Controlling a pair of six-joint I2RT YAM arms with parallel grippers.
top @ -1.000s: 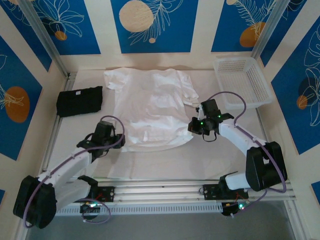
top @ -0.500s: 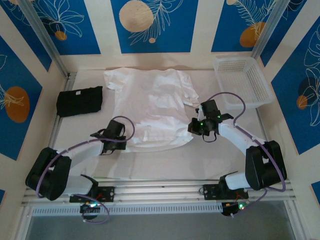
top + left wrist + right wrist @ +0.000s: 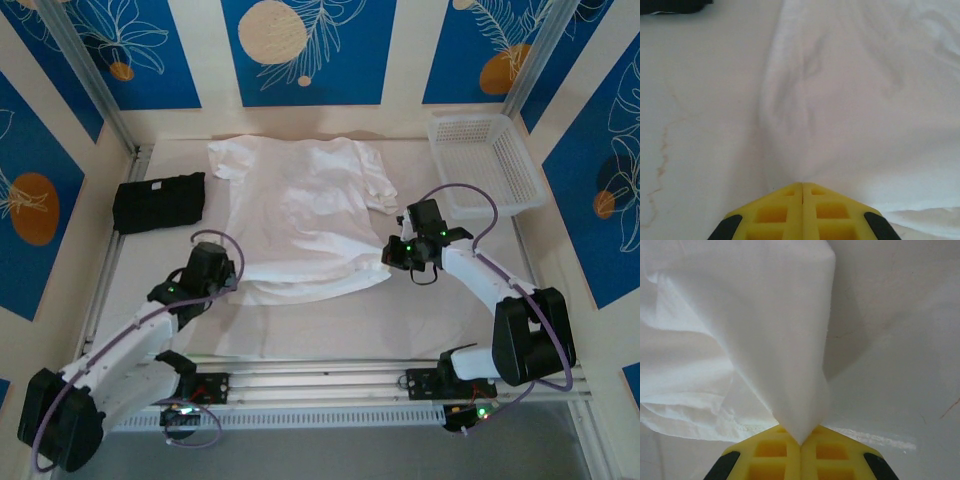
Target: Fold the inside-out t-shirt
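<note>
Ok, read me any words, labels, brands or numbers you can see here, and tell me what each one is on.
No text can be read in these views.
black garment: a small pale mark near its far edge, too small to read.
white t-shirt: no print or label visible.
basket: no label visible.
wall panels: leaf and circle patterns, no lettering.

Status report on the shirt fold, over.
Both shut: left gripper empty, raised by t-shirt near-left hem, right gripper pinching near-right corner, cloth tented. Shirt spread out, not yet folded. Black garment and basket off to the sides.
</note>
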